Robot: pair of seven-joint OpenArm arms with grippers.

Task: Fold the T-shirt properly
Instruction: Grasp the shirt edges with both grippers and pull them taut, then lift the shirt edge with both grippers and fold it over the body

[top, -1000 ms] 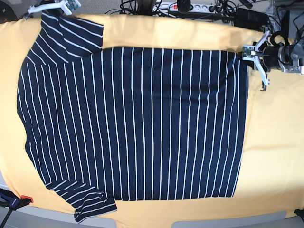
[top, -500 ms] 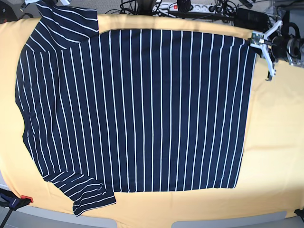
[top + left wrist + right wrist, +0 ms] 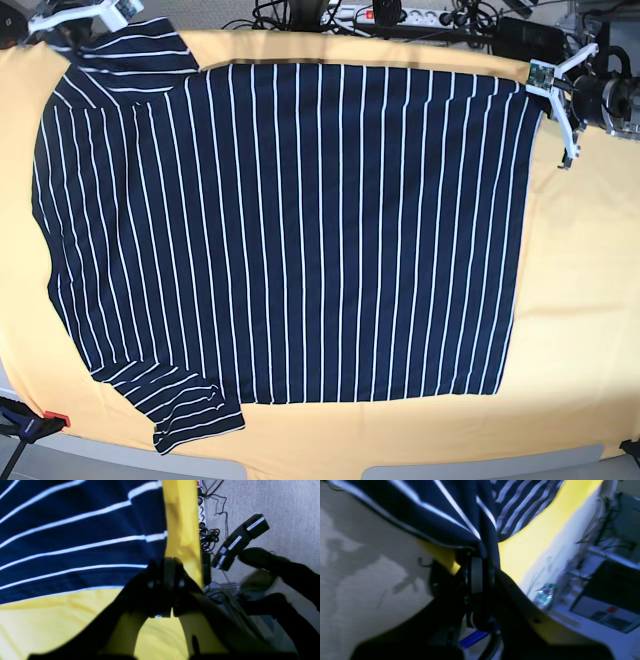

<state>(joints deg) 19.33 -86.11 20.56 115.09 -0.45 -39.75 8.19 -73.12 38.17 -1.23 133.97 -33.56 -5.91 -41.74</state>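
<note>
The dark navy T-shirt (image 3: 300, 230) with thin white stripes lies spread flat on the yellow-orange cloth (image 3: 580, 280), hem to the right and sleeves to the left. My left gripper (image 3: 538, 84) is shut on the far hem corner; in the left wrist view its black fingers (image 3: 165, 566) are pinched on that corner of the shirt (image 3: 75, 542). My right gripper (image 3: 118, 18) is shut on the far sleeve at the top left; in the right wrist view it (image 3: 480, 555) pinches bunched striped fabric (image 3: 440, 510).
Cables and a power strip (image 3: 380, 15) lie beyond the table's far edge. A red and black clamp (image 3: 30, 422) sits at the near left corner. Black power bricks (image 3: 237, 542) lie on the floor beside the table.
Both grippers have pulled the shirt's far edge towards the back of the table. The body has opened out flat and the far sleeve has shifted to the far left corner.
</note>
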